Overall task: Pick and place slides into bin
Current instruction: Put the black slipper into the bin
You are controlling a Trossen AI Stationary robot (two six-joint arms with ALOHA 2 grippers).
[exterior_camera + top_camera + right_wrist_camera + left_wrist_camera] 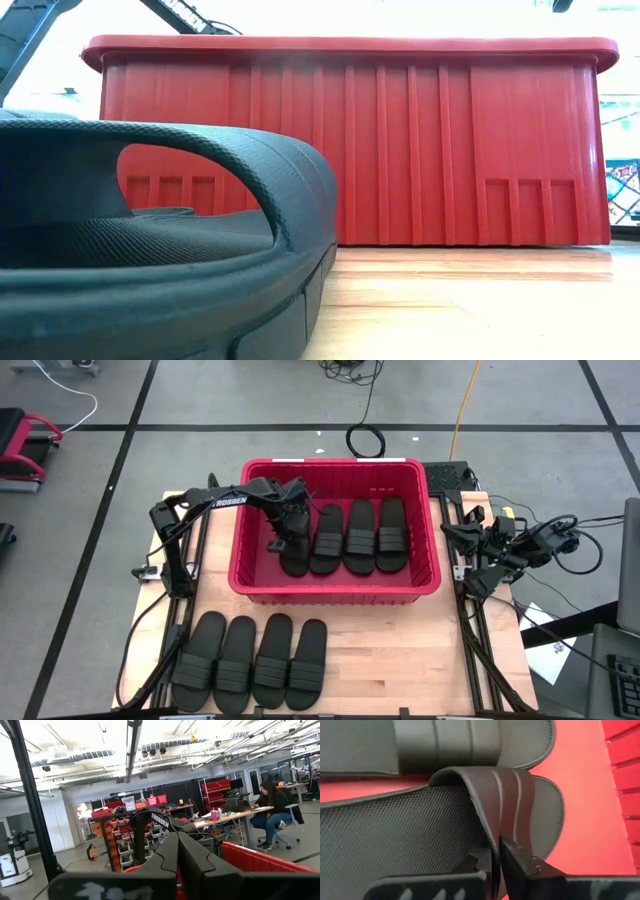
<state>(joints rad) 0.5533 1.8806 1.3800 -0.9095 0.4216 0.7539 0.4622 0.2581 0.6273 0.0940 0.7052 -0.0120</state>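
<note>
The red bin [255, 575] stands at the table's far middle. Three black slides [358, 535] lie side by side inside it on their soles. My left gripper [288, 530] reaches into the bin and is shut on a fourth slide [293, 552] to their left, seen close in the left wrist view [395, 835]. Several more slides [250, 662] lie in a row on the table near its front edge; one fills the low view [150, 250]. My right gripper [177, 850] is shut and empty at the table's right side, outside the bin. My left gripper pinches the ribbed strap [496, 827] of the slide between its two fingers [517, 855], at the strap's edge. The fingers come from above, pointing down into the bin. The slide's sole lies on or just above the bin floor beside the other slides; which, I cannot tell.
The bin's walls [350, 140] stand high around the slides. The bin floor left of the held slide [255, 550] is bare. Cables and the right arm's base [500, 545] crowd the table's right edge. A person sits at a desk [272, 805] in the room beyond.
</note>
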